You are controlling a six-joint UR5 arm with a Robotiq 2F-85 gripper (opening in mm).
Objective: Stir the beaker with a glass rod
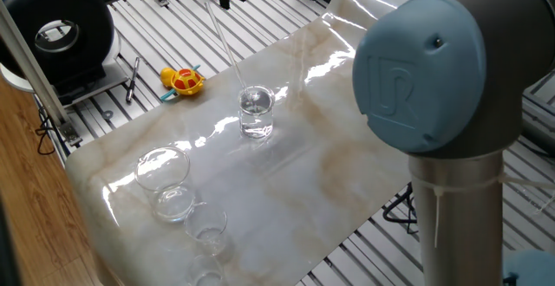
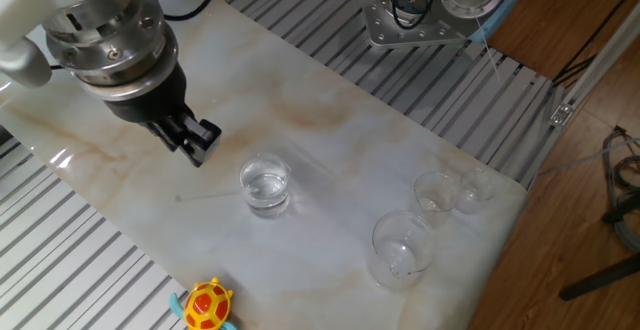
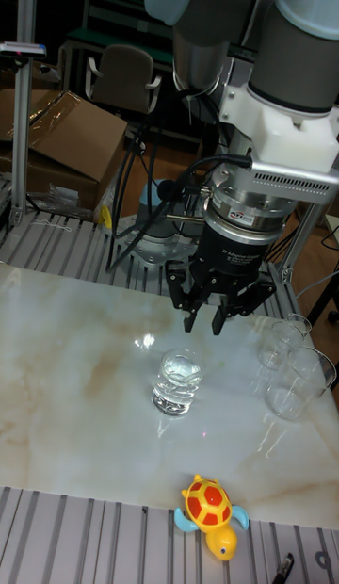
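The claw (image 3: 202, 317) hangs above the worktop (image 2: 330, 160) with its fingers partly open, not holding the glass rod (image 1: 225, 42). The rod slants down into the beaker (image 3: 177, 381), which stands on the marble just below and slightly in front of the claw. A yellow toy turtle (image 3: 212, 512) lies beyond the beaker at the worktop's edge. Three empty glass cups (image 2: 405, 247) stand well off to one side.

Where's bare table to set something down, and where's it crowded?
Free: the marble between the beaker and the cluster of empty glasses, and the far stretch toward the robot base. Crowded: that glass corner, and beside the beaker under the gripper.
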